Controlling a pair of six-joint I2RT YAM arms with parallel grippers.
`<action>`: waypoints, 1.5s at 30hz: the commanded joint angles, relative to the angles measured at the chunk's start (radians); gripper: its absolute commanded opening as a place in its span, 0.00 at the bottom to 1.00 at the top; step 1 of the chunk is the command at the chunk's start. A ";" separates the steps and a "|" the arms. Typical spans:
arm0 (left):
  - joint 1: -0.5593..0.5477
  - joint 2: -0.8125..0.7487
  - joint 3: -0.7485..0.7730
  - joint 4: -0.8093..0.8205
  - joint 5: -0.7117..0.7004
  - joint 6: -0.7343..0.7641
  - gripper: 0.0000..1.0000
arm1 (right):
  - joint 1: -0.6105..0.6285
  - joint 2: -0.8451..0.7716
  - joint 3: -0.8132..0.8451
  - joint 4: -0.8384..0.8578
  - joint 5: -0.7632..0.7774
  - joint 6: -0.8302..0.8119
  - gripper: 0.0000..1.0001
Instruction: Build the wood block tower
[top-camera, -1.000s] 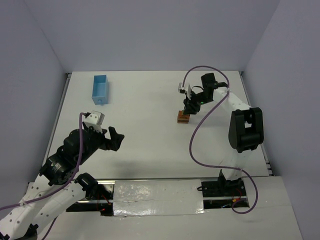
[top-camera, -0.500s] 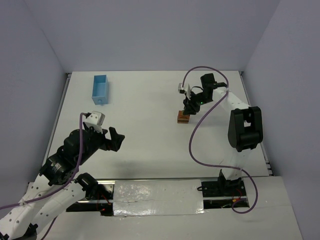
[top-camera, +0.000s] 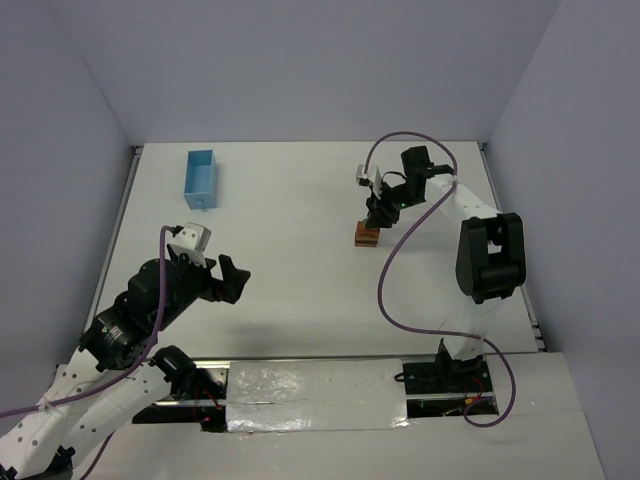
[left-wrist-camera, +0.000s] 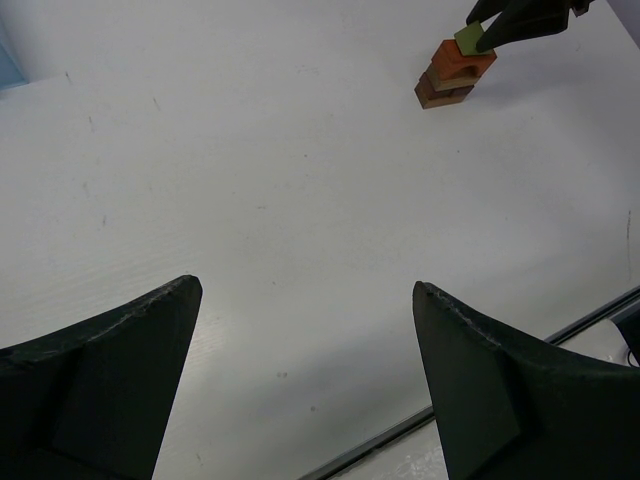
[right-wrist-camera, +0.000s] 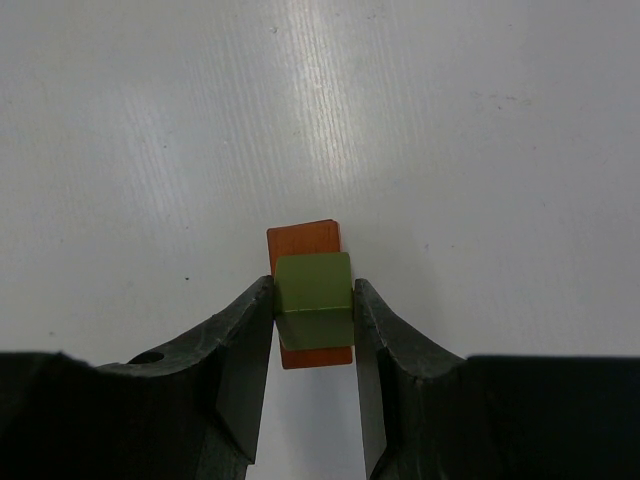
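The wood block tower (top-camera: 366, 236) stands right of the table's middle: a dark brown block at the bottom, a tan one on it, an orange-red arch (left-wrist-camera: 460, 60) on top. My right gripper (right-wrist-camera: 314, 300) is shut on the olive-green piece (right-wrist-camera: 314, 297) and holds it right over the orange-red arch (right-wrist-camera: 305, 240); I cannot tell whether it rests on it. In the left wrist view the green piece (left-wrist-camera: 468, 39) sits at the arch's top. My left gripper (top-camera: 222, 277) is open and empty, raised at the near left, far from the tower.
A light blue rectangular box (top-camera: 200, 178) lies at the far left of the table. The right arm's purple cable (top-camera: 385, 270) hangs in a loop near the tower. A metal strip runs along the table's near edge (left-wrist-camera: 440, 410).
The right gripper with the green piece has shifted very slightly over the tower. The left arm has not moved.
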 joint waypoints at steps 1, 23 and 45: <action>-0.005 -0.011 -0.001 0.031 -0.006 0.014 0.99 | 0.011 0.005 0.036 -0.001 -0.035 -0.007 0.28; -0.024 -0.009 -0.001 0.036 0.006 0.020 0.99 | 0.016 0.013 0.043 -0.040 -0.022 -0.019 0.52; 0.082 0.103 0.092 -0.185 -0.554 -0.202 1.00 | 0.103 -0.925 -0.441 0.530 0.653 1.196 1.00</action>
